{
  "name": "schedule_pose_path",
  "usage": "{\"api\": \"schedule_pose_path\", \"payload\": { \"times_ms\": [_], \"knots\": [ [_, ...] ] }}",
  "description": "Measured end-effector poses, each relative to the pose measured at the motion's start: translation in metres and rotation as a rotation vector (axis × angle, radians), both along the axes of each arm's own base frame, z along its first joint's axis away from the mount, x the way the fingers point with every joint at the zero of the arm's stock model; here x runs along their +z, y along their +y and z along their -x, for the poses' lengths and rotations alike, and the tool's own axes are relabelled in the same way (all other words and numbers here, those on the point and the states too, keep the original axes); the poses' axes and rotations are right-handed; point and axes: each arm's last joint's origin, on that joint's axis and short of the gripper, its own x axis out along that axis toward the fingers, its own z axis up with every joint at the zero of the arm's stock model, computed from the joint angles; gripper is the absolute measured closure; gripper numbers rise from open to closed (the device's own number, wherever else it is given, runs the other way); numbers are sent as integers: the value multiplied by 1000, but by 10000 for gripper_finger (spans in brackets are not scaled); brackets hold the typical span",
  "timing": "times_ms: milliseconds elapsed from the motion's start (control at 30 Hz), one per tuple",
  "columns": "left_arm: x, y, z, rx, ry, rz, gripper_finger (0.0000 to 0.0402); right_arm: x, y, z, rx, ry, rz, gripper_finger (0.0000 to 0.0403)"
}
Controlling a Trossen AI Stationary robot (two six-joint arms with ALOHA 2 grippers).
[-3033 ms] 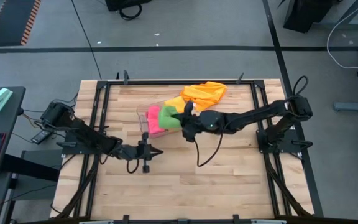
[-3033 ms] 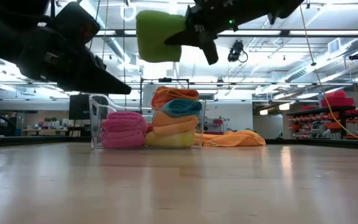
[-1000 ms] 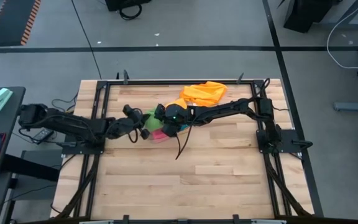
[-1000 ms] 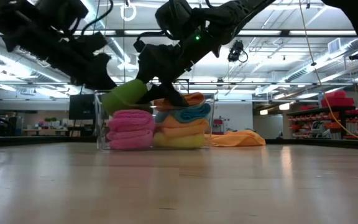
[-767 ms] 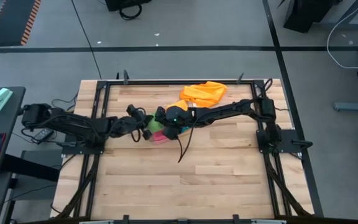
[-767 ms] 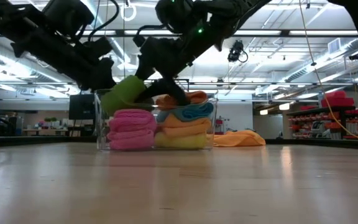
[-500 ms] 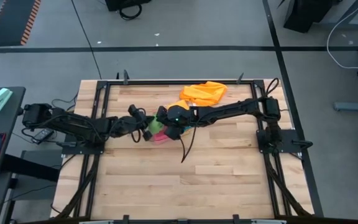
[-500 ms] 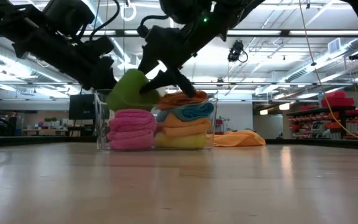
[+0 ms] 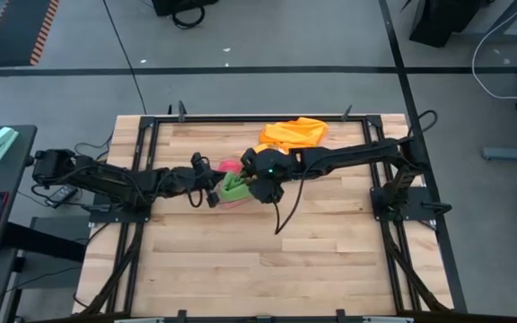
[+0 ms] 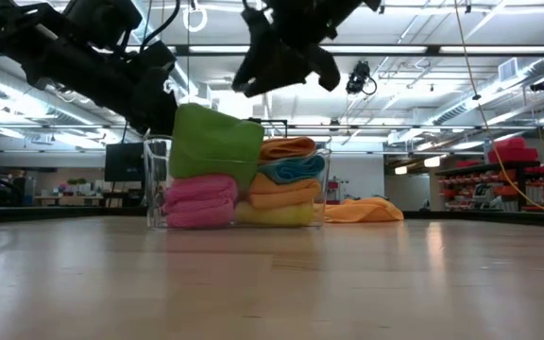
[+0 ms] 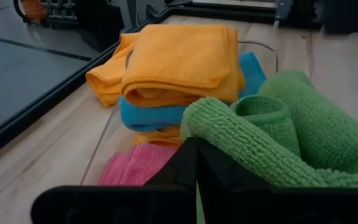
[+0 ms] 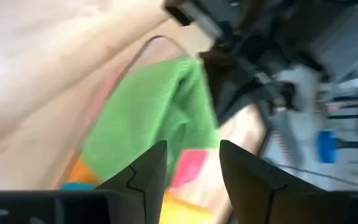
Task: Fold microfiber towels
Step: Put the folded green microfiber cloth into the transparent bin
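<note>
The left gripper [image 9: 206, 187] reaches in from the left with its 2 fingers [image 11: 194, 163] pressed together; from the wrist view they seem to pinch the near edge of the green towel [image 10: 213, 144], though the exact contact is hidden beneath the cloth. That hold looks meant to steady the folded green piece on top of the pink towels [image 10: 199, 200] while it settles in the clear bin [image 10: 155, 156].

Just beyond those fingertips stands the other stack in the bin: an orange towel [image 11: 182, 57] on top, a blue towel [image 11: 154, 114] under it, more orange and yellow below. Stacking in 2 columns likely keeps the folds from slumping.

The right gripper [image 9: 260, 192] hangs above the green towel, its 2 fingers [image 12: 134, 176] spread and holding nothing, the cloth lying clear below and ahead of the tips. By my reading it has let go of the towel.

Farther right and behind the bin, an unfolded orange towel [image 9: 294, 134] lies loose on the table [image 9: 330, 260], well away from both grippers, probably the next piece to fold.
</note>
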Motion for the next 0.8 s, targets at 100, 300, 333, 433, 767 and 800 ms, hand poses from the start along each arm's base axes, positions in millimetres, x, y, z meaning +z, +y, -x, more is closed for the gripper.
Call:
{"api": "schedule_pose_path", "payload": {
  "times_ms": [100,300,333,433,767,800],
  "knots": [
    [1,0,0,-1,-10,-3,391,-9,-1,3,-46,64,-50,247],
    [2,-1,-1,-20,-22,12,376,-4,3,0,7,13,-270,247],
    [2,-1,-1,-27,-31,19,376,-5,4,-3,11,-1,-312,246],
    [3,-2,-2,-69,-41,45,383,-16,5,-8,-5,32,-390,242],
    [2,-5,-2,-90,-38,63,380,-40,11,-23,-17,26,-317,175],
    [2,-6,-2,-92,-36,63,378,-38,12,-22,-13,25,-312,164]
  ]
}}
